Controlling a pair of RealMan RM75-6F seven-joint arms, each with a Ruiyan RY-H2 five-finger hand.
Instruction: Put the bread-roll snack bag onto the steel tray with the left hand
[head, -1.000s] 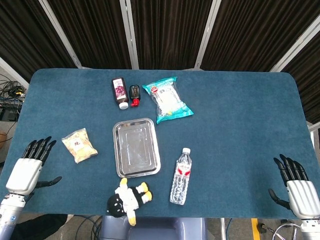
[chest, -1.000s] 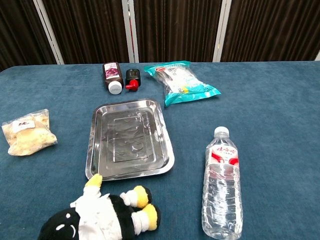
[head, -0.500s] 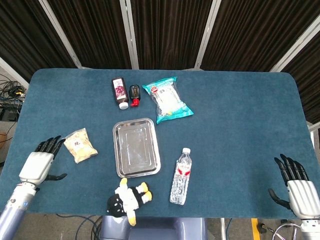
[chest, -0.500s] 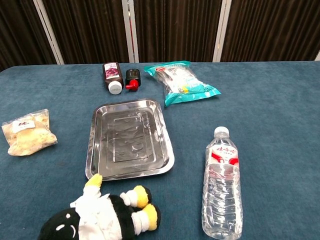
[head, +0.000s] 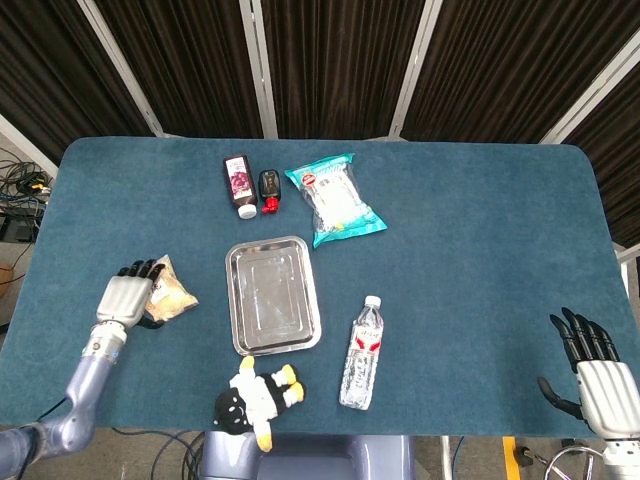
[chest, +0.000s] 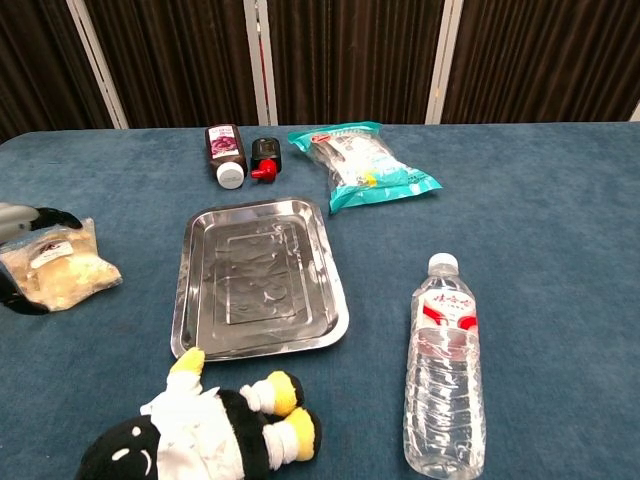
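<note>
Looking down from the head view, the left hand (head: 128, 297) lies at the left of the frame with its dark fingers laid over the near edge of the bread-roll snack bag (head: 168, 293); whether they actually clasp it I cannot tell. That bag rests on the blue table (head: 480, 230), just left of the steel tray (head: 272, 295) at centre. At the lower right corner the right hand (head: 592, 375) holds nothing, fingers spread.

From the chest view, the bag (chest: 62, 277) sits at the left edge beside the tray (chest: 258, 277), with dark fingers (chest: 42, 216) bracketing it above and below.
</note>
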